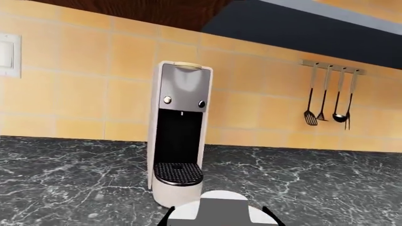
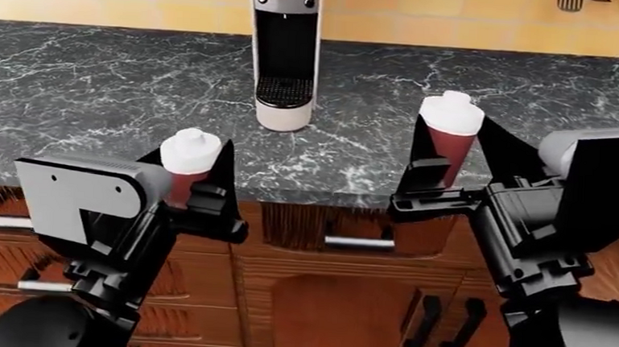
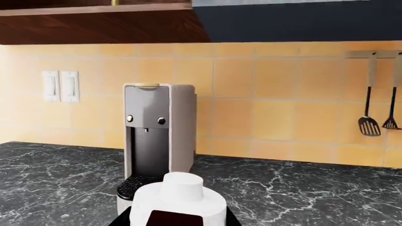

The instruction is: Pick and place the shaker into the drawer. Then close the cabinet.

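Each arm had a shaker in its grip. The left gripper [image 2: 196, 187] was closed around a white-capped shaker [image 2: 188, 166] with a dark red body, held upright near the counter's near edge — low, just above the drawer fronts. The right gripper [image 2: 438, 181] clamped a second shaker [image 2: 450, 134], also upright but carried higher and farther in over the black marble counter [image 2: 100, 80]. Keeping both upright probably made sense for a clean drop into a drawer.

Which front was the target drawer [image 2: 333, 227] was hard to tell; the reddish-brown band under the counter lip, with its metal handle [image 2: 359, 243], seemed the likeliest, and whether it stood open could not be made out from the head view. A white coffee machine [image 2: 285, 51] stood at the far side against the tiled wall, well clear of both arms, and utensils [image 1: 326, 101] hung to the right.
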{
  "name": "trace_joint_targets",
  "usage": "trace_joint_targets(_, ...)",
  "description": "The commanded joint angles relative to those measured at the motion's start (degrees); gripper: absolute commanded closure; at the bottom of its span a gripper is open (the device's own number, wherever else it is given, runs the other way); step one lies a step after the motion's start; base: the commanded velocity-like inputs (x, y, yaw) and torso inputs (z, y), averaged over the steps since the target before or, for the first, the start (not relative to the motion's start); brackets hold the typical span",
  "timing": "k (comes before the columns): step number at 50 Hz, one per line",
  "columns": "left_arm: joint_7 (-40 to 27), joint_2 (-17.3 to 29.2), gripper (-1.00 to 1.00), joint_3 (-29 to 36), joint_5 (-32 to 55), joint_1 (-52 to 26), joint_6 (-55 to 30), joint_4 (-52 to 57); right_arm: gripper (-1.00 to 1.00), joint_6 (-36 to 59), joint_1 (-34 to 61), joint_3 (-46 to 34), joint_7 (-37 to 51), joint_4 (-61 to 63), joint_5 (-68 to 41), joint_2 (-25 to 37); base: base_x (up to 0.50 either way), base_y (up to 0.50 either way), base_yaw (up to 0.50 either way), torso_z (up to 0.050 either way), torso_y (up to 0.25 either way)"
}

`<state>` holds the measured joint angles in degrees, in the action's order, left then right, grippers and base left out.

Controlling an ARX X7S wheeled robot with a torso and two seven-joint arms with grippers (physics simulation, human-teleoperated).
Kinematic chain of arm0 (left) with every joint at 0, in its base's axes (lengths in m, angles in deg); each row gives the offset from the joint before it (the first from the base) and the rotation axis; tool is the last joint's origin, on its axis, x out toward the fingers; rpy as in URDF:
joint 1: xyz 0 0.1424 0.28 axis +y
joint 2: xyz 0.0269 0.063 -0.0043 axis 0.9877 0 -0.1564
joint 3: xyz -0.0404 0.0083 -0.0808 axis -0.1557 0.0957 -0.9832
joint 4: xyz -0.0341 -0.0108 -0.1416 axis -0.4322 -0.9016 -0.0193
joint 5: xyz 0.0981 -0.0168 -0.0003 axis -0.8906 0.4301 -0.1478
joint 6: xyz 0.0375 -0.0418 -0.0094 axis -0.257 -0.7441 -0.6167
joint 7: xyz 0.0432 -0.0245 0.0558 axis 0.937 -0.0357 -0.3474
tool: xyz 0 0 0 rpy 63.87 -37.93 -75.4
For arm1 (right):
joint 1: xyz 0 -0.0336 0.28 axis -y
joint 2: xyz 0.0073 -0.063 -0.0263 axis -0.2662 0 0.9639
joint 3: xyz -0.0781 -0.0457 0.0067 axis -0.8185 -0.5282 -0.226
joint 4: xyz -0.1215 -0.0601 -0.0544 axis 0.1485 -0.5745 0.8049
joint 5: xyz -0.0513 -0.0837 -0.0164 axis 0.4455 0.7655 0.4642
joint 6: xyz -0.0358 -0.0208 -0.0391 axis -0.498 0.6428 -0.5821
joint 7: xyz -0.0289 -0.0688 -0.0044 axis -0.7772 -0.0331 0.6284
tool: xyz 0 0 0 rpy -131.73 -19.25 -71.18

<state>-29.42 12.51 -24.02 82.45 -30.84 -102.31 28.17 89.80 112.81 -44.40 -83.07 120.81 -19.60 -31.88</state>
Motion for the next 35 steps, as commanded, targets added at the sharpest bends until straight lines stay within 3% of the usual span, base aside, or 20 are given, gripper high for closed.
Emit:
trace_joint_targets(1, -0.6, 0.2, 1.00, 0.2, 0.7, 0.5, 1.1, -0.3, 1.00, 0.7, 1.2, 0.2, -0.7, 0.1, 0.6, 0.1, -0.15, -0.50, 0.00, 0.000, 0.000)
trace_joint_targets(11, -1.1, 0.0, 1.00, 0.0, 2.4, 0.0, 0.8, -0.6, 1.00, 2.0, 2.5, -0.8, -3.4, 0.1, 4.4, 0.0, -0.15, -0.50, 0.00, 0.000, 0.000)
trace_joint_targets(35, -1.3, 0.2, 1.00, 0.8, 2.3, 0.7, 2.1, -0.9, 1.00, 2.1, 2.2, -0.3, -1.7, 0.1, 2.2, 0.0, -0.15, -0.50, 0.00, 0.000, 0.000)
